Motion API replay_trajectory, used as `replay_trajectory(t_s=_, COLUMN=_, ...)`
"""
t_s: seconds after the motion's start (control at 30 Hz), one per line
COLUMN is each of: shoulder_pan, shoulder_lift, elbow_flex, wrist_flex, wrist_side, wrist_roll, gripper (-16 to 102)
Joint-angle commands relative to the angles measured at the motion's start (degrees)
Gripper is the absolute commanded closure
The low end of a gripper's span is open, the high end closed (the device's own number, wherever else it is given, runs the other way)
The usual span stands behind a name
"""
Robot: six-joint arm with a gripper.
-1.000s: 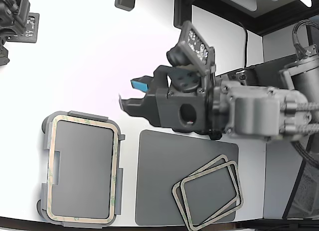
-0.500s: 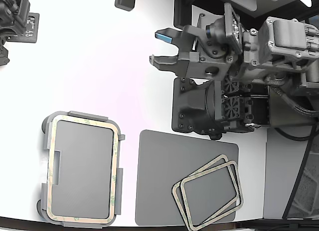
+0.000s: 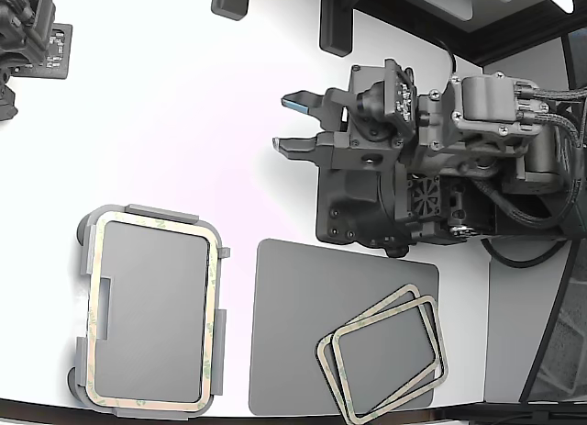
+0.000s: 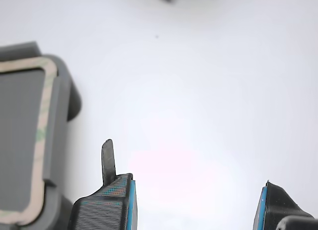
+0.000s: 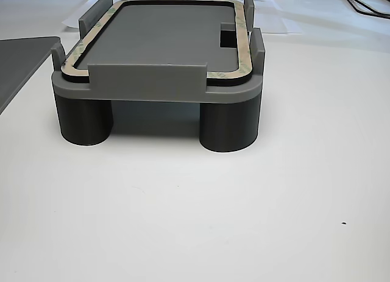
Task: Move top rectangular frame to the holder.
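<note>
The light grey holder (image 3: 160, 213) stands at the exterior view's lower left, and a beige frame (image 3: 156, 223) lies flat inside its tabs. Two more beige frames lie stacked on the dark grey mat (image 3: 303, 306): the upper one (image 3: 437, 338) sits askew over the lower one (image 3: 367, 310). My gripper (image 3: 289, 122) is open and empty, high above the white table, far from the holder and the stack. The wrist view shows my gripper (image 4: 191, 180) with a holder corner (image 4: 67, 96) and its frame (image 4: 44, 120). The other view shows the holder (image 5: 146, 81) on round legs, with the frame (image 5: 242, 50) seated.
The arm's dark base (image 3: 367, 205) stands just behind the mat. A black fixture (image 3: 27, 30) sits at the exterior view's top left, with dark posts (image 3: 335, 26) along the back. The table's front edge runs just below the holder and mat.
My arm has come down and back toward its base, with the wrist turning. The gripper stays open and empty. The frames and holder have not moved.
</note>
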Motion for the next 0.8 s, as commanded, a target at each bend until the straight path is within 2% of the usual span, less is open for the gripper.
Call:
replay_trajectory(t_s=0.0, shoulder_pan=-1.1, shoulder_lift=0.2, elbow_flex=-0.4, wrist_flex=-0.7, wrist_side=-0.2, wrist_roll=0.0, gripper=-14)
replay_trajectory(t_s=0.17, shoulder_pan=-1.1, shoulder_lift=0.4, elbow_flex=-0.4, wrist_flex=-0.7, wrist_side=-0.1, wrist_roll=0.1, gripper=-14)
replay_trajectory(t_s=0.27, shoulder_pan=-1.1, shoulder_lift=1.2, elbow_flex=-0.1, wrist_flex=-0.4, wrist_side=1.8, wrist_roll=1.1, gripper=-14)
replay_trajectory(t_s=0.77, shoulder_pan=-1.1, shoulder_lift=1.2, elbow_flex=-0.1, wrist_flex=-0.4, wrist_side=2.0, wrist_roll=1.3, gripper=-14)
